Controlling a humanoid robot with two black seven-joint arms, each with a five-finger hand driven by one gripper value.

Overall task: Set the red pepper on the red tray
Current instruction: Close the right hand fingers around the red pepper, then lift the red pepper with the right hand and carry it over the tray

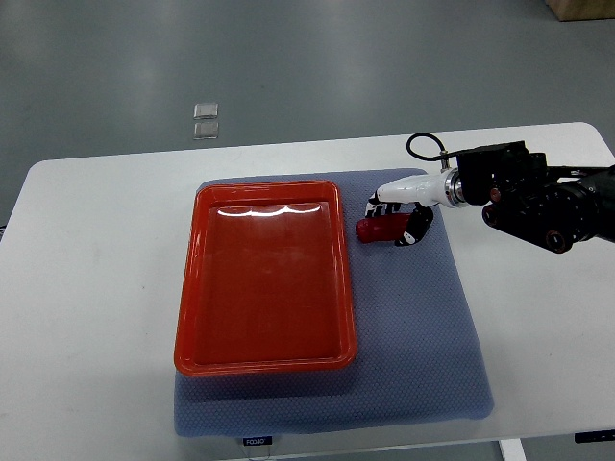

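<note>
The right hand (396,213) curls its fingers around the pepper (377,229) on the blue mat (423,336), just right of the empty red tray (187,317).

A small label (255,441) on the mat's (423,375) front edge is unreadable.

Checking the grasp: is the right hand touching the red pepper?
Touching. The top view shows the right hand with fingers curled around the red pepper on the mat, beside the red tray.
</note>
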